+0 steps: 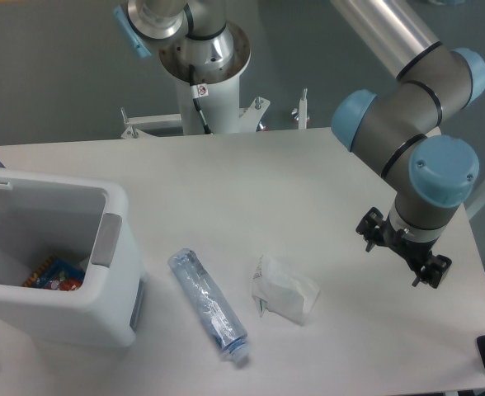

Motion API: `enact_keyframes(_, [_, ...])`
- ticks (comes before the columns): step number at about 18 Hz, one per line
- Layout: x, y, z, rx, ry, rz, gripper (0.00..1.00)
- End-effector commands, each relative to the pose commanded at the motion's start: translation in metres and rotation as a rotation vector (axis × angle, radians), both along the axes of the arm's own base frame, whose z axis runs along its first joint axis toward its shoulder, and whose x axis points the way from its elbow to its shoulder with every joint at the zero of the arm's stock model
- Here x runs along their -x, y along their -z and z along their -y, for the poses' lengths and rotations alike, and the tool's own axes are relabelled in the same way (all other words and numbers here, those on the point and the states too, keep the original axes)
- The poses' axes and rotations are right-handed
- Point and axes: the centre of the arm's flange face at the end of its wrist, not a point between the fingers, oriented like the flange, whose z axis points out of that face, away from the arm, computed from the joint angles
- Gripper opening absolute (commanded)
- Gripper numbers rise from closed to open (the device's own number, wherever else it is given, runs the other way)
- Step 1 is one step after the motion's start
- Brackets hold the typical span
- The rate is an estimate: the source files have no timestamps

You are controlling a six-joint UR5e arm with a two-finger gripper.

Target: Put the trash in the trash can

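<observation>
The arm [407,91] is built of silver-grey tubes and darker grey joints [407,124] with light blue round caps [444,169]. Its wrist ends in a black fitting [403,243]. A white pedestal [214,103] carries the shiny base, with a thin black cable [200,103].

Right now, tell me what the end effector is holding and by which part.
Nothing. The end effector hangs apart from the crushed clear plastic bottle and the crumpled white packet, which lie on the table.
</observation>
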Motion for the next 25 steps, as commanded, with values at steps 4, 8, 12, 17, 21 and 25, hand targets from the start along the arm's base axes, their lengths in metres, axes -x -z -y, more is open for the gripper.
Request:
enact_keyframes(4, [0.0, 0.002, 0.0, -0.002, -0.002, -0.004, 1.0])
enact_keyframes(8, [-0.001, 0.0, -0.002, -0.012, -0.02, -0.015, 1.0])
enact_keyframes(12, [-0.005, 0.003, -0.008, -0.016, -0.036, -0.008, 1.0])
enact_keyframes(17, [-0.019, 0.016, -0.018, -0.033, -0.128, -0.017, 1.0])
enact_keyframes(21, [-0.037, 0.027, -0.025, -0.035, -0.201, 0.0, 1.0])
enact_keyframes(25, [-0.062, 0.048, -0.022, -0.09, -0.256, -0.055, 1.0])
